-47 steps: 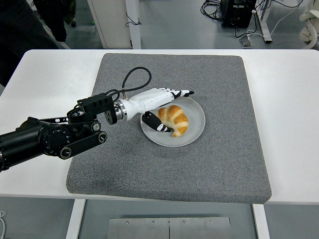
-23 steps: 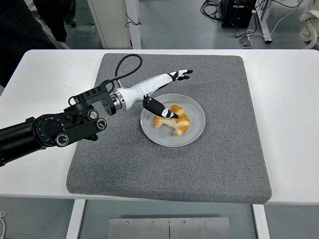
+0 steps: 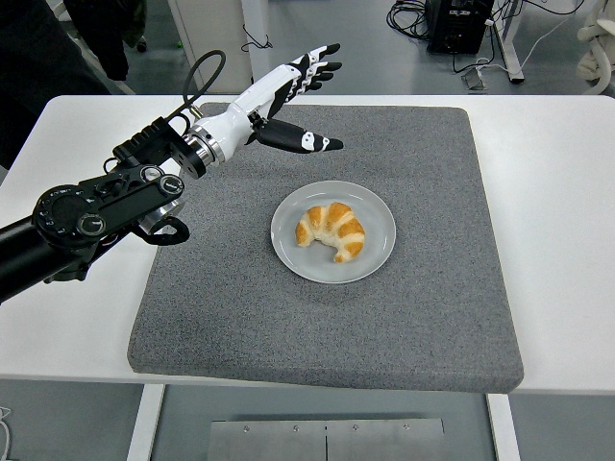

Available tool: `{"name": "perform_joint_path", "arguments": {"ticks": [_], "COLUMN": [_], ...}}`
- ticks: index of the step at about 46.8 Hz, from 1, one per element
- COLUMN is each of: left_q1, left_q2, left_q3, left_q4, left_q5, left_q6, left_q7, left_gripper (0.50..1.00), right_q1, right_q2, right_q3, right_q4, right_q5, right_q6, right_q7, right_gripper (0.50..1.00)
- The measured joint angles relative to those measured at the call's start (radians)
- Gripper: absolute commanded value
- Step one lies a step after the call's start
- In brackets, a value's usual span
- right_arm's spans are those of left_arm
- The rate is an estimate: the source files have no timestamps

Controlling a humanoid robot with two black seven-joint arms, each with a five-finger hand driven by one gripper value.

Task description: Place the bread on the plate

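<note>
A golden croissant (image 3: 332, 229) lies on the light grey round plate (image 3: 375, 257), a little left of its middle. The plate sits on a grey felt mat (image 3: 423, 317). My left hand (image 3: 309, 96), white with black fingertips, is raised above the mat's far left part, well clear of the plate and bread. Its fingers (image 3: 322, 63) are spread and its thumb (image 3: 306, 140) points right; it holds nothing. The black left arm (image 3: 86, 216) comes in from the left edge. The right arm does not show.
The mat covers the middle of the white table (image 3: 567, 211). A black cable (image 3: 197, 77) loops off the left wrist. Beyond the table's far edge stand a white cabinet (image 3: 216, 38) and equipment with cables on the floor (image 3: 461, 24).
The left hand let go of the croissant, opened, and rose up and back to the left, away from the plate. The croissant stays on the plate.
</note>
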Motion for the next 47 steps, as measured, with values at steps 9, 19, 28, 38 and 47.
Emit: {"name": "perform_joint_path", "arguments": {"ticks": [9,19,28,38,47], "left_q1": [0.008,0.037,0.073,0.086,0.093], "left_q2": [0.019,0.039,0.044,0.054,0.063], "left_q3": [-0.053,-0.110,-0.153,-0.154,-0.155], "left_q4": [0.000,0.001,0.002,0.003,0.008], "left_q5": [-0.131,-0.228,-0.315,-0.402,-0.518], "left_q6": [0.002,0.009,0.019,0.045,0.070], "left_q7": [0.000,0.000,0.000,0.000,-0.003], "left_gripper": [0.971,0.971,0.971,0.971,0.971], "right_q1": [0.000,0.000,0.001,0.000,0.000], "right_q2": [0.000,0.000,0.000,0.000,0.000], "right_q3": [0.000,0.000,0.000,0.000,0.000], "right_q4": [0.000,0.000,0.000,0.000,0.000], "right_q5": [0.000,0.000,0.000,0.000,0.000], "right_q6": [0.000,0.000,0.000,0.000,0.000], "right_q7": [0.000,0.000,0.000,0.000,0.000], "right_gripper": [1.000,1.000,1.000,1.000,1.000]}}
